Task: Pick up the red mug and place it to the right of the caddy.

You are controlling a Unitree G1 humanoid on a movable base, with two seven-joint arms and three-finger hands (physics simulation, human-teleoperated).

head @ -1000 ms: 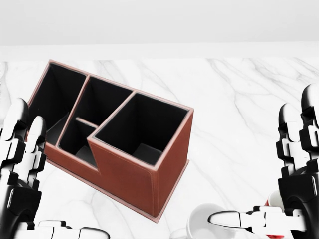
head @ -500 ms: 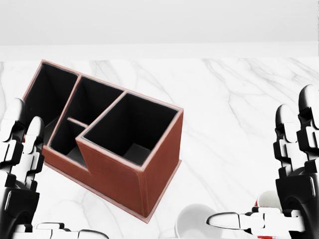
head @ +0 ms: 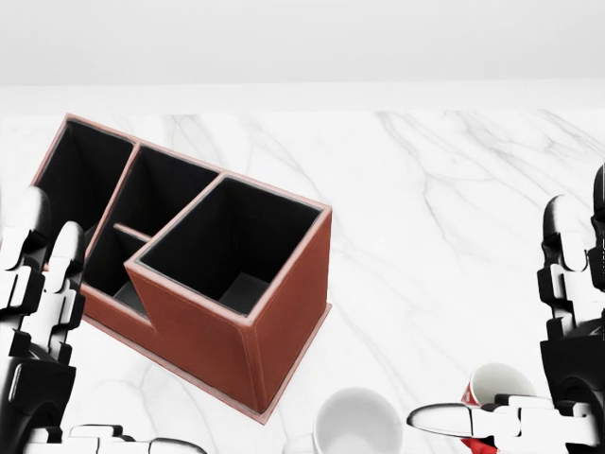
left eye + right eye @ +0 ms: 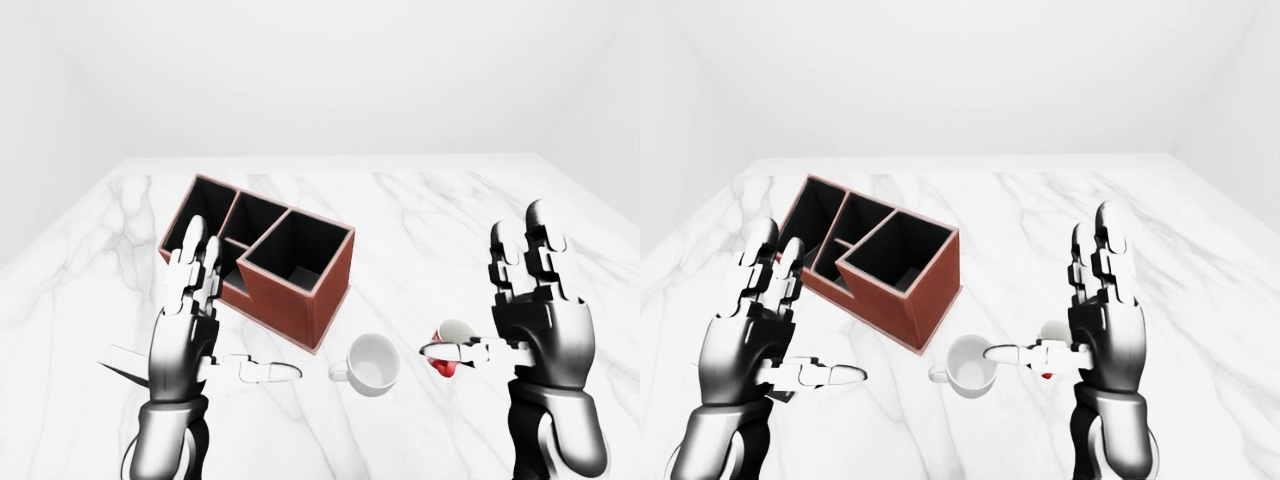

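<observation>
The red mug [image 4: 450, 346] lies tipped on the marble tabletop [image 4: 420, 215] near its bottom edge, its pale mouth turned upward and to the left in the left-eye view, just right of a white mug [image 4: 373, 363] that stands upright with its handle pointing left. The brown caddy [image 4: 262, 258] stands at an angle toward the tabletop's left half, its tall square compartment nearest the two mugs and its lower compartments running up toward the left; the marble to its right is bare up to the far edge. The right hand [image 4: 535, 320] hovers beside the red mug with its fingers spread wide and pointing up, the thumb reaching across just above the mug's rim; nothing is gripped. The left hand [image 4: 190, 335] is likewise wide and holds nothing, raised near the caddy's lower left corner. The step in hand looks like the approach for the pick: the hand is lined up at the mug but not closed round it. The next move probably calls for lowering the right hand, wrapping the fingers about the red body without knocking the white mug close by, then lifting and carrying it upward onto the bare marble right of the caddy.
</observation>
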